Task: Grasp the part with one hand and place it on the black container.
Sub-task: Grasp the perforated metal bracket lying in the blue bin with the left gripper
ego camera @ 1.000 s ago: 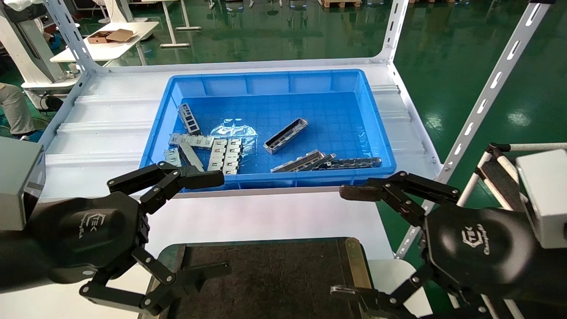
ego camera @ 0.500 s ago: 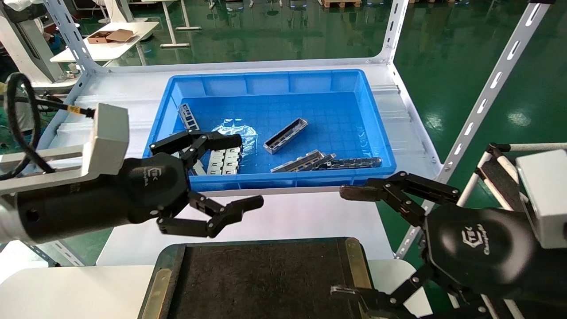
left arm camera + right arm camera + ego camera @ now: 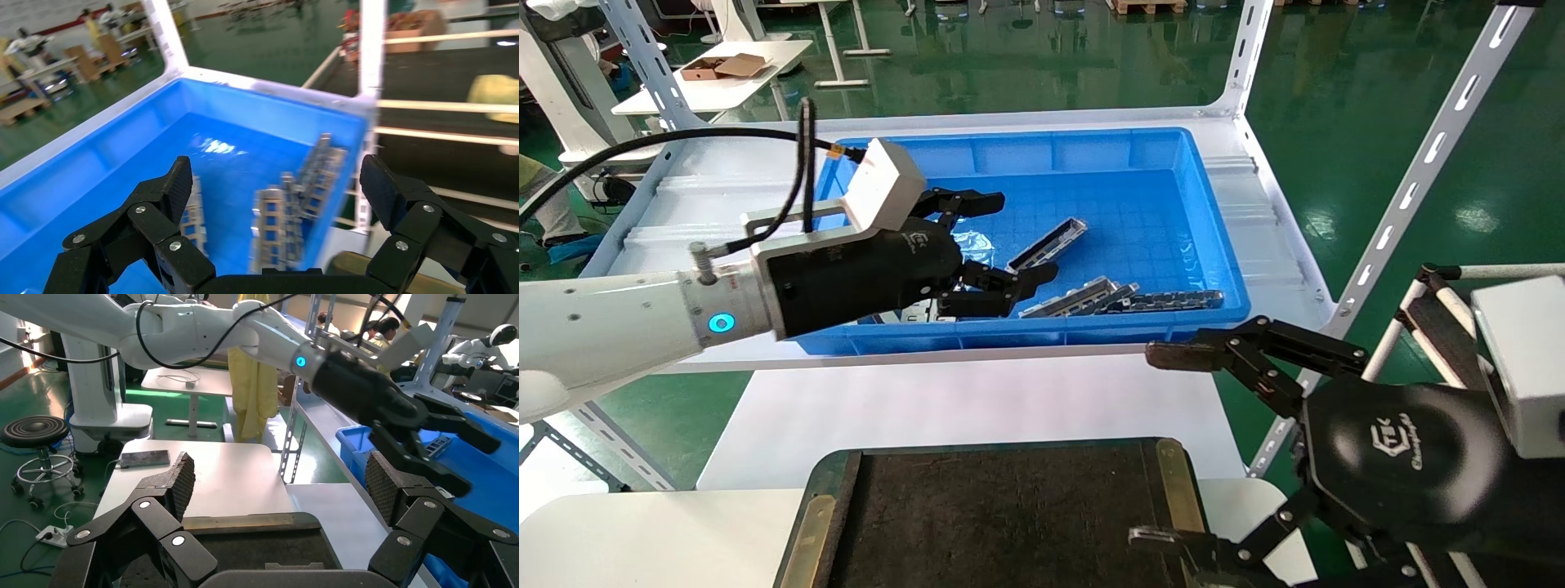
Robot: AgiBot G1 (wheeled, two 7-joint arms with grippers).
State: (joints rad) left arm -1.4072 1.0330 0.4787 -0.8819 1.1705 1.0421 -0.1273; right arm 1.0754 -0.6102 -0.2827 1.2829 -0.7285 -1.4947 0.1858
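In the head view, the left gripper (image 3: 1009, 241), fingers spread apart and empty, hangs over the blue plastic bin (image 3: 1214, 237) at frame centre, beside the metal channel part (image 3: 1058, 241). The right gripper (image 3: 1164, 445), also spread, sits lower right beside the black container (image 3: 1009, 506).

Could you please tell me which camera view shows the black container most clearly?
The head view: the black container lies nearest the robot with its matte top and both brass edge strips visible. The right wrist view shows only part of it behind that gripper's fingers. The left wrist view shows none of it clearly.
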